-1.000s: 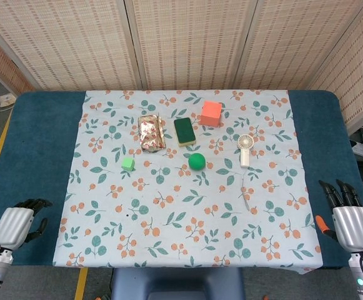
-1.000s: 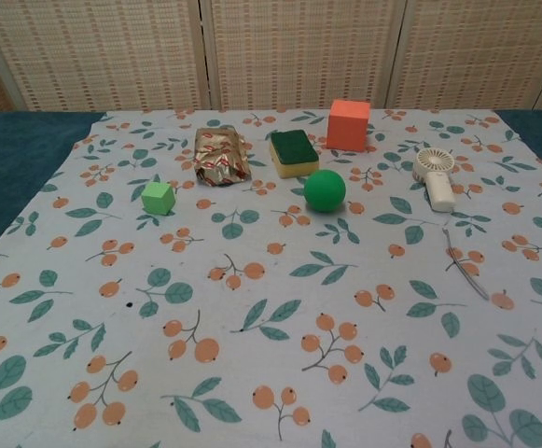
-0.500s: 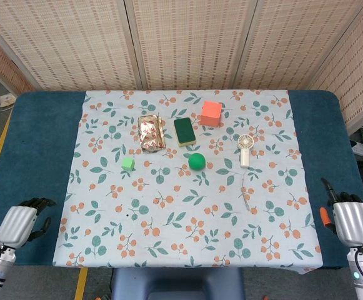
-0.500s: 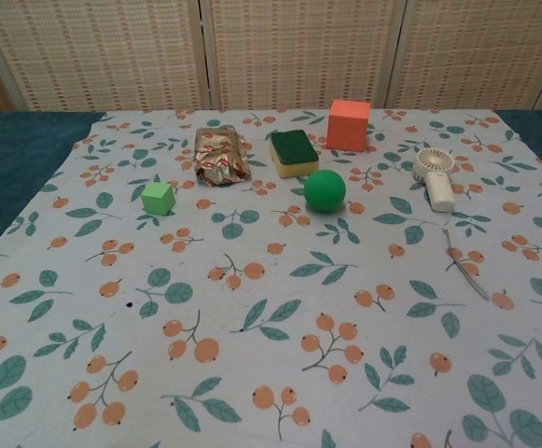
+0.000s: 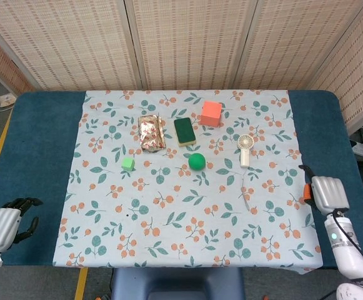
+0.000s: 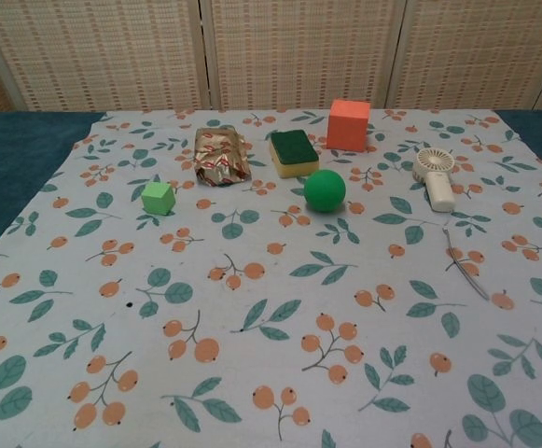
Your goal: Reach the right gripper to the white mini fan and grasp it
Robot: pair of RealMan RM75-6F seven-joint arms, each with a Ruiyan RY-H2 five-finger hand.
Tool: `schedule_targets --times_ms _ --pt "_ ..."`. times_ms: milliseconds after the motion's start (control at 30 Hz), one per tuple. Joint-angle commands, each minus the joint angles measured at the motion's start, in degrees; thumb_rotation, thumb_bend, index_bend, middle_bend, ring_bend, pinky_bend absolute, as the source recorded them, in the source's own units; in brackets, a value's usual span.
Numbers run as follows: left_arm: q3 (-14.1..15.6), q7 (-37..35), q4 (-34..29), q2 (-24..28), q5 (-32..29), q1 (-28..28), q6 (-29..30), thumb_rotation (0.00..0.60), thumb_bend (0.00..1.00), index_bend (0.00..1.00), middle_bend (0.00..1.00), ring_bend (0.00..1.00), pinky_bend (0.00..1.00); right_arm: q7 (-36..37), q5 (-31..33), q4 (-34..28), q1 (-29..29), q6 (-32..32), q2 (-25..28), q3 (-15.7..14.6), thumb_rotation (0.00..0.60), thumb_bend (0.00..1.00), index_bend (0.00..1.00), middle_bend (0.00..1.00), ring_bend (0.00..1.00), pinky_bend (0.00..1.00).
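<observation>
The white mini fan [image 5: 245, 150] [image 6: 436, 175] lies flat on the floral cloth at the right, round head away from me and handle toward me. My right hand [image 5: 328, 194] hovers over the blue table edge just off the cloth's right side, well to the near right of the fan. I see its silver back and its thumb standing apart; it holds nothing. Off the near left corner, my left hand [image 5: 3, 225] hangs with dark fingers loosely spread, empty. The chest view shows neither hand.
An orange cube [image 5: 211, 113], a green-topped sponge [image 5: 184, 131], a green ball [image 5: 197, 161], a foil packet [image 5: 150, 132] and a small green cube [image 5: 128, 164] lie left of the fan. The fan's thin grey wrist strap lies just nearer than the fan.
My right hand has risen and moved forward and left, from the near right corner toward the cloth's right edge. The left hand has drifted slightly down and left. The objects stay put.
</observation>
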Motion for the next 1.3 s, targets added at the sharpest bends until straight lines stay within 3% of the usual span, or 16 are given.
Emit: schedule_targets --times_ms 33,300,600,1300 --pt "0.76 1.78 -1.05 0.44 0.37 0.02 -0.82 0.6 0.47 0.35 0.36 0.31 0.43 -1.95 5.32 0.58 4.57 -4.14 -1.74 2.4 0.6 0.74 0.15 0.83 0.71 0.71" --pt "1.24 4.27 -2.59 0.91 1.01 0.84 0.32 0.6 0.47 0.35 0.36 0.31 0.43 -1.56 12.62 6.76 10.6 -10.84 -6.62 2.56 0.6 0.76 0.15 0.84 0.72 0.71" --pt "1.5 5.12 -3.19 1.11 1.24 0.84 -0.19 0.6 0.47 0.35 0.37 0.32 0.43 0.49 15.03 12.34 14.11 -13.84 -11.11 1.62 0.6 0.76 0.15 0.84 0.72 0.71" --pt "1.87 5.28 -2.49 0.32 1.74 -0.26 -2.45 0.6 0.47 0.35 0.37 0.32 0.43 1.72 19.67 19.7 18.46 -15.13 -15.55 0.8 0.6 0.76 0.12 0.84 0.72 0.71"
